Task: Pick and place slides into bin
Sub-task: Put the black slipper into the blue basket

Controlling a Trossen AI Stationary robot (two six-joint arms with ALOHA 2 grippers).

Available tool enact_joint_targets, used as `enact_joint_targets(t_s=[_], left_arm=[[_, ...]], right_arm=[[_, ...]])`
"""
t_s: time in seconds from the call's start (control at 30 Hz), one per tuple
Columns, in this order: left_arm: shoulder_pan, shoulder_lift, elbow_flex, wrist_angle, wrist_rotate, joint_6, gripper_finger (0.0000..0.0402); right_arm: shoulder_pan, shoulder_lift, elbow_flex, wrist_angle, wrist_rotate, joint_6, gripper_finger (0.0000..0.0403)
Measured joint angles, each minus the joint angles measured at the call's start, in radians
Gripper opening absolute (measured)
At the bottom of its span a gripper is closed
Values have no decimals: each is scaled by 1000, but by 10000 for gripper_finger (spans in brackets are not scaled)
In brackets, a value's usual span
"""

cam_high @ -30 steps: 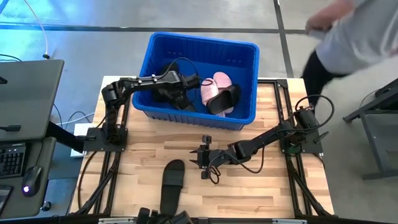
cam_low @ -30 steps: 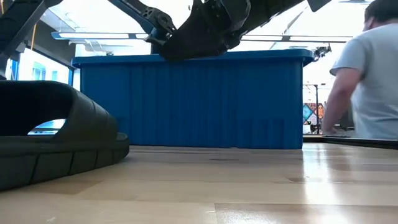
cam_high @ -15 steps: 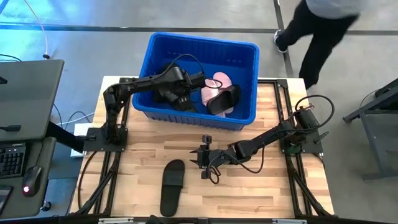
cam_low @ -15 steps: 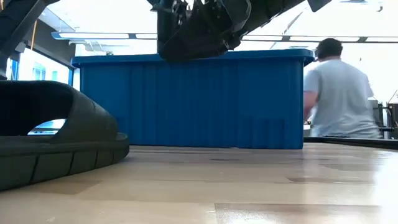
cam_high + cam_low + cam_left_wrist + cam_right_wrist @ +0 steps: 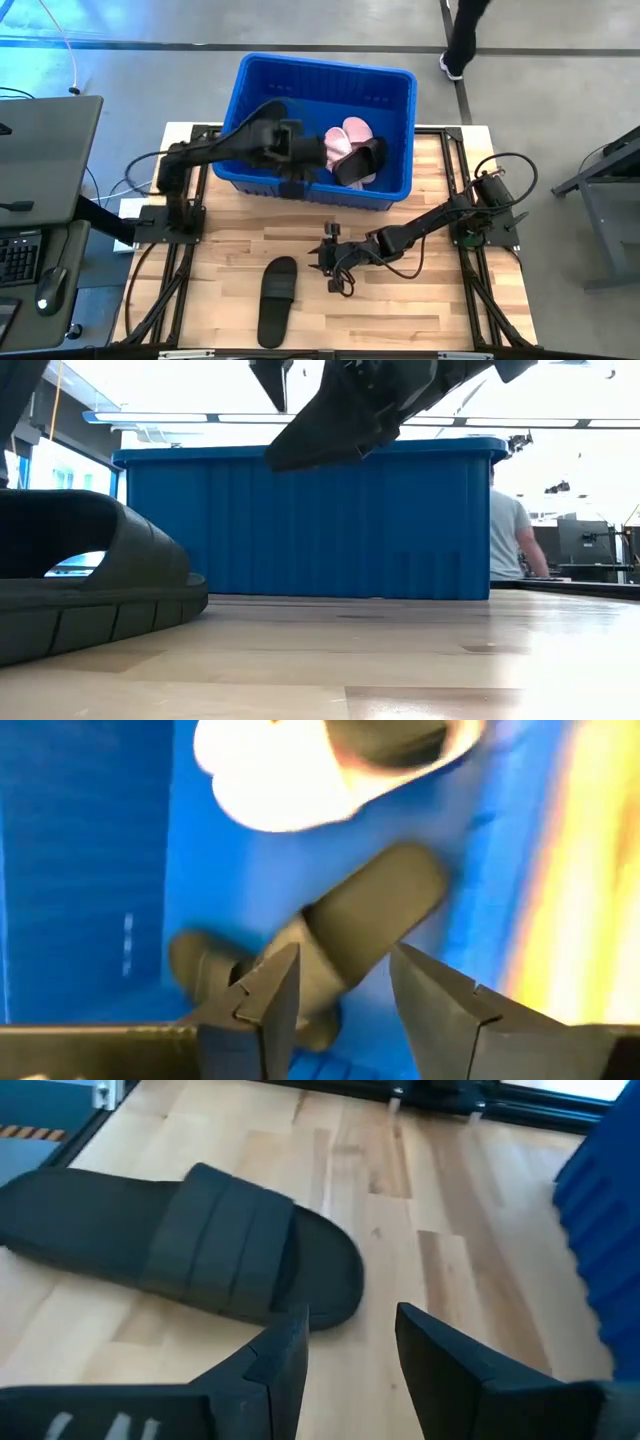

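Note:
The blue bin (image 5: pixel 400 95) stands at the table's far middle. In it lie two pink slides (image 5: pixel 350 135), a black slide (image 5: pixel 362 160) resting on them, and two more black slides (image 5: pixel 372 916) on the floor. My left gripper (image 5: pixel 312 156) hangs open and empty above those slides (image 5: pixel 345 980), near the bin's near wall. One black slide (image 5: pixel 277 300) lies flat on the table near the front edge, and it also shows in the right wrist view (image 5: pixel 200 1245). My right gripper (image 5: pixel 330 258) is open and empty just right of it (image 5: pixel 350 1330).
A person (image 5: pixel 465 35) walks on the floor beyond the table's far right corner, and also shows in the low view (image 5: pixel 512 540). A desk with a keyboard (image 5: pixel 20 255) stands left of the table. Bare wood (image 5: pixel 420 310) lies at the table's front right.
My left gripper has risen out of the bin and drawn back toward its near wall; black slides stay on the bin floor. The person at the far right has walked away from the table.

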Motion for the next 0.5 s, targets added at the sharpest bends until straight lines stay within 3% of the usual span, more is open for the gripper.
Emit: enact_joint_targets(t_s=[0.23,0.5], left_arm=[[-217,-77,11,-5,47,41,142],[-549,-82,-1,-5,70,-48,141]], right_arm=[[29,0,0,-8,-20,6,142],[70,0,0,-12,12,21,142]])
